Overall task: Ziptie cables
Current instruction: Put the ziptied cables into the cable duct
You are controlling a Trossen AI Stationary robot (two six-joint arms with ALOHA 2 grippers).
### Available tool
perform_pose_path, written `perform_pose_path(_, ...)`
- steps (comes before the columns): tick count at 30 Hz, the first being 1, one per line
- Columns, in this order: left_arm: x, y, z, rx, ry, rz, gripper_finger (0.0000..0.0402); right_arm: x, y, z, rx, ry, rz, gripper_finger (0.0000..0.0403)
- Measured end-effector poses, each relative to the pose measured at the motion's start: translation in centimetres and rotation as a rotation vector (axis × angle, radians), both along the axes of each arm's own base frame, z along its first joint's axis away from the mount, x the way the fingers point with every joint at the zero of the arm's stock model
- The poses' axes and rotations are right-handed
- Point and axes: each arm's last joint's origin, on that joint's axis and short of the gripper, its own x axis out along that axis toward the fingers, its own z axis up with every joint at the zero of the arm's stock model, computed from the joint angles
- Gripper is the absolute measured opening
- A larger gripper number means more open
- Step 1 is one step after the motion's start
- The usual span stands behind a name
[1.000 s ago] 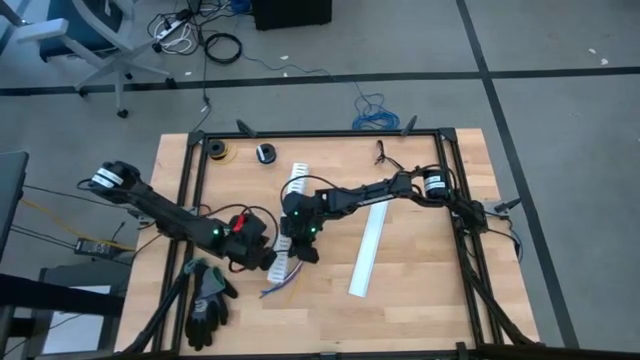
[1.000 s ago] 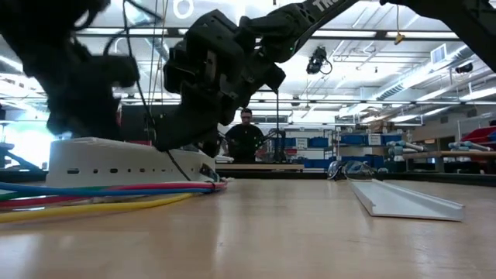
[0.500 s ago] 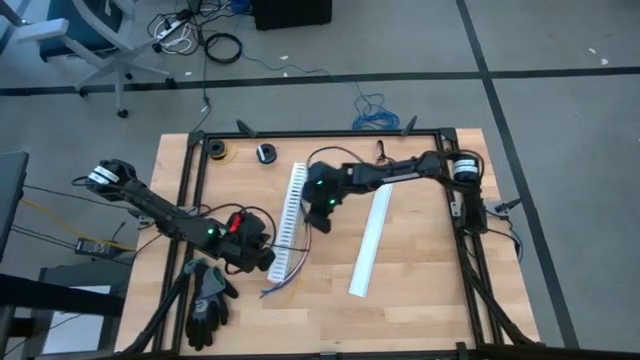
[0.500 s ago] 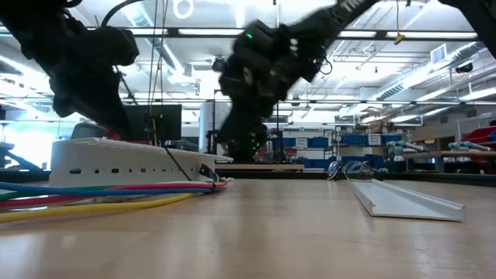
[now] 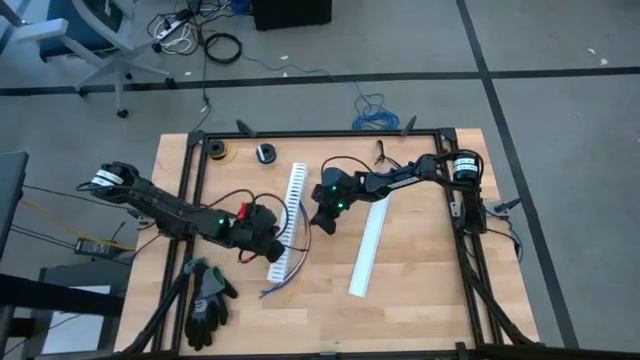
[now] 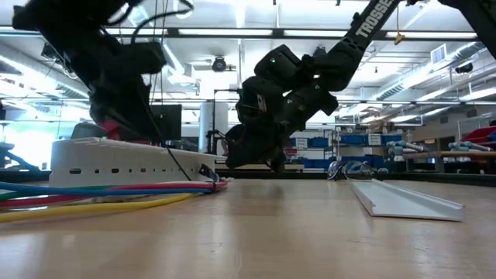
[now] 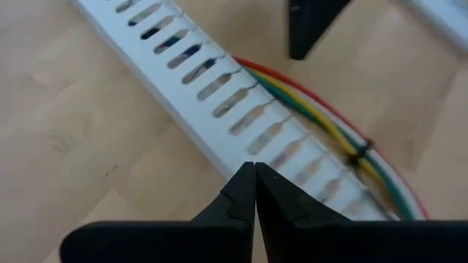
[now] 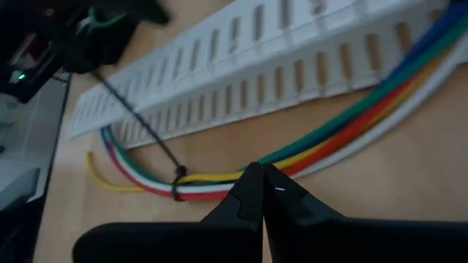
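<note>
On the wooden bench point(image 5: 420, 280) a long white slotted strip point(image 5: 288, 215) ran from the far side toward the near edge, left of centre. The cables point(image 5: 285, 280), a bundle of green, red, yellow, blue and white wires, lay along the strip's right side and fanned out past its near end; a thin dark tie point(image 8: 178, 183) was wrapped around them, its tail point(image 8: 135, 120) slanting up across the strip.

The left gripper point(image 5: 268, 243) sat against the left side of the strip near its near end, its jaws pressed together on the tail of the tie; the left wrist view showed the closed tips just over the slotted strip. The right gripper point(image 5: 322, 222) hung just right of the strip, near its middle, jaws closed and empty, with the tied bundle directly ahead of its tips in its wrist view.

A plain white channel point(image 5: 368, 245) lay further right. A pair of dark gloves point(image 5: 207, 300) rested at the near left corner.
</note>
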Motion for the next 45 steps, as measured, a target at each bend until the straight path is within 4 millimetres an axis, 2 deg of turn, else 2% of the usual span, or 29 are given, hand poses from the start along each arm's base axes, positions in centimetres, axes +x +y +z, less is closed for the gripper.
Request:
perform_pose_path(7,0.4,0.5,-0.7,-0.013,0.032,0.006,0.0019,0.1,0.1,0.1,-0.014,-0.019,0.012,0.0)
perform_pose_path(15,1.2,0.5,-0.3,0.01,-0.029,-0.047,0.0019,0.1,0.1,0.1,-0.028,-0.022,0.012,0.0)
perform_pose_path(24,0.9,1.5,-0.8,-0.025,0.045,-0.004,0.0019,0.1,0.1,0.1,-0.036,-0.023,0.017,0.0)
perform_pose_path(34,0.9,1.6,-2.0,-0.033,0.075,0.031,0.0019,0.1,0.1,0.1,-0.042,-0.025,0.021,0.0)
perform_pose_path(45,0.3,1.8,-2.3,-0.024,0.105,0.079,0.0019,0.1,0.1,0.1,-0.048,-0.027,0.026,0.0)
